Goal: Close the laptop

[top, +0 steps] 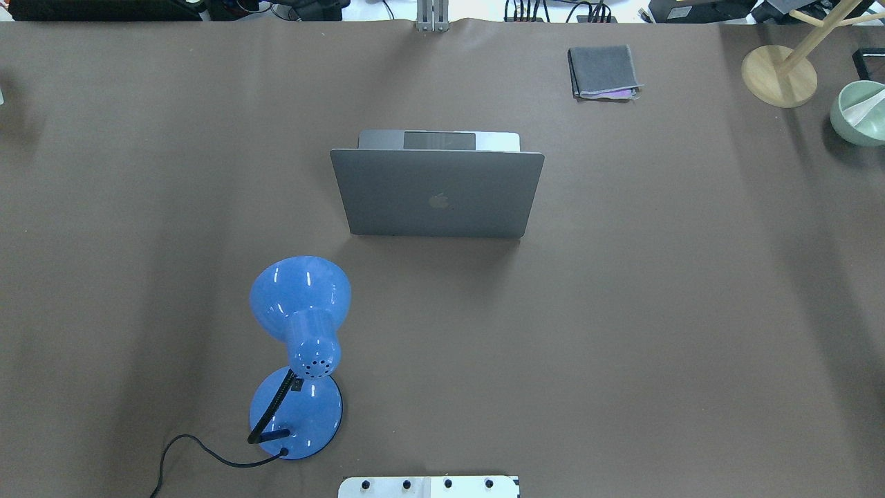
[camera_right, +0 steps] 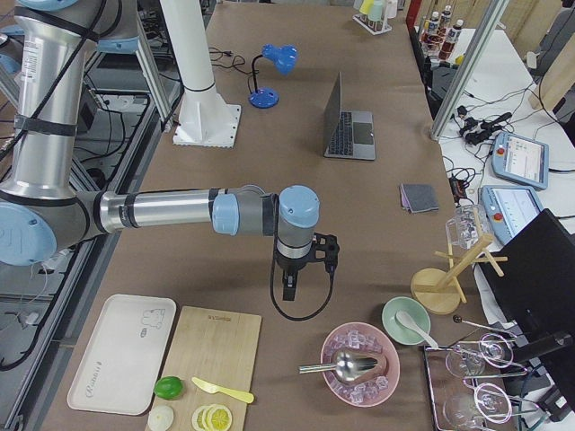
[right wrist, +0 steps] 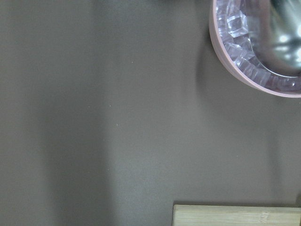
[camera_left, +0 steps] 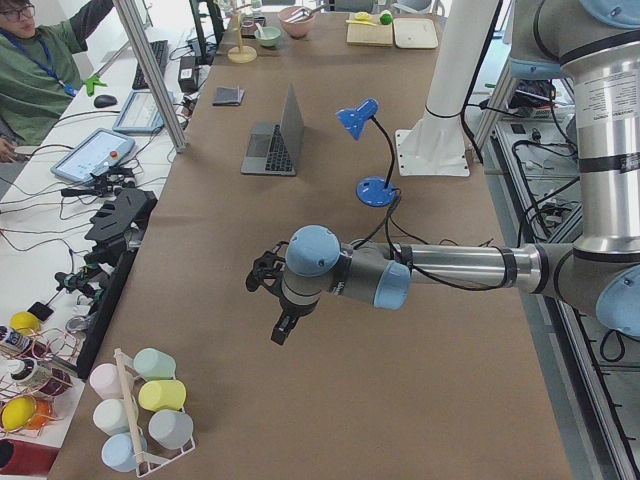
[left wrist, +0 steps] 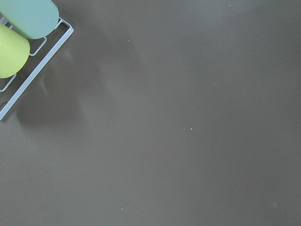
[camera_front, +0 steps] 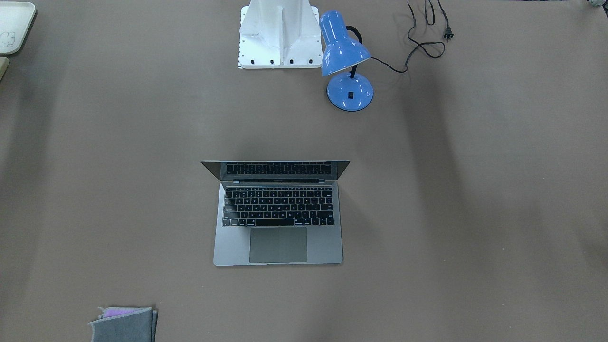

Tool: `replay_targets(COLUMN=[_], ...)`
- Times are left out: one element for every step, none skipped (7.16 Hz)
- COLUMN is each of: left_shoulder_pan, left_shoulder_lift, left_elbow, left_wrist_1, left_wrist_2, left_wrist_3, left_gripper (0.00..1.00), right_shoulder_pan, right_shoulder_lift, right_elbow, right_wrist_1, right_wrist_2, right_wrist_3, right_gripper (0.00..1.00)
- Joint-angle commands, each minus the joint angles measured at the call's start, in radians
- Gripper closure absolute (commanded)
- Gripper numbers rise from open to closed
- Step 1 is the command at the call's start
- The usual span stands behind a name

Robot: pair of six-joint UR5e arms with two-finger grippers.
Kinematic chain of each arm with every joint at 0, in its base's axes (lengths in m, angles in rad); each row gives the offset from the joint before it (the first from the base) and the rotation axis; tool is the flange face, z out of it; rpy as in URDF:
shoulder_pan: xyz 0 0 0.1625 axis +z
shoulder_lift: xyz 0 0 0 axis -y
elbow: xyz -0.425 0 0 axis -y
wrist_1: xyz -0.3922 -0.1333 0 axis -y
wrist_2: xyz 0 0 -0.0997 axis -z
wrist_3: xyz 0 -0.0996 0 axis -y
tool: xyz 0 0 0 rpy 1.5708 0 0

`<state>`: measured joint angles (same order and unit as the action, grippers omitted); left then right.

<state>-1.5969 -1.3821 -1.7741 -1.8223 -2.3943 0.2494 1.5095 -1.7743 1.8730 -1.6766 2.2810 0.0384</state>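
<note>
The space-grey laptop (camera_front: 278,223) stands open at the table's middle, keyboard and trackpad showing. In the overhead view its lid (top: 435,197) with the apple logo faces the robot, tilted near upright. It also shows in the exterior left view (camera_left: 275,140) and the exterior right view (camera_right: 346,121). My left gripper (camera_left: 283,325) hangs over bare table far from the laptop, near the table's left end. My right gripper (camera_right: 289,289) hangs over bare table near the right end. Both show only in the side views, so I cannot tell whether they are open or shut.
A blue desk lamp (camera_front: 346,61) with its cord stands between the robot base (camera_front: 279,38) and the laptop. A grey felt pouch (camera_front: 124,325) lies beyond the laptop. A cup rack (left wrist: 28,42) is near the left wrist; a pink ice bowl (right wrist: 254,52) and wooden board (right wrist: 235,215) near the right.
</note>
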Motion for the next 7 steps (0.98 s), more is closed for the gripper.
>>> replay_targets(left_shoulder_pan=[0.000, 0.000, 0.000, 0.000, 0.000, 0.000, 0.000], left_shoulder_lift=[0.000, -0.006, -0.008, -0.021, -0.034, -0.037, -0.038], left_elbow=[0.004, 0.005, 0.002, 0.001, -0.001, -0.002, -0.007], left_wrist_1=[-0.002, -0.002, -0.003, -0.003, -0.003, -0.003, -0.003], left_wrist_2=[0.000, 0.000, 0.000, 0.000, 0.000, 0.000, 0.000], left_wrist_3=[0.002, 0.001, 0.002, 0.002, 0.002, 0.002, 0.001], left_gripper=[0.01, 0.01, 0.01, 0.01, 0.01, 0.01, 0.01], right_shoulder_pan=[0.000, 0.000, 0.000, 0.000, -0.002, -0.002, -0.002], right_shoulder_lift=[-0.001, 0.001, 0.001, 0.012, 0.012, 0.009, 0.010], right_elbow=[0.000, 0.000, 0.000, 0.003, 0.003, -0.003, -0.009], right_wrist_1=[0.000, 0.000, 0.000, 0.005, 0.062, 0.189, 0.242], right_wrist_2=[0.000, 0.000, -0.002, -0.002, -0.002, 0.009, 0.038], right_wrist_3=[0.000, -0.002, -0.002, -0.005, -0.002, 0.006, 0.015], right_gripper=[0.00, 0.00, 0.00, 0.00, 0.00, 0.00, 0.00])
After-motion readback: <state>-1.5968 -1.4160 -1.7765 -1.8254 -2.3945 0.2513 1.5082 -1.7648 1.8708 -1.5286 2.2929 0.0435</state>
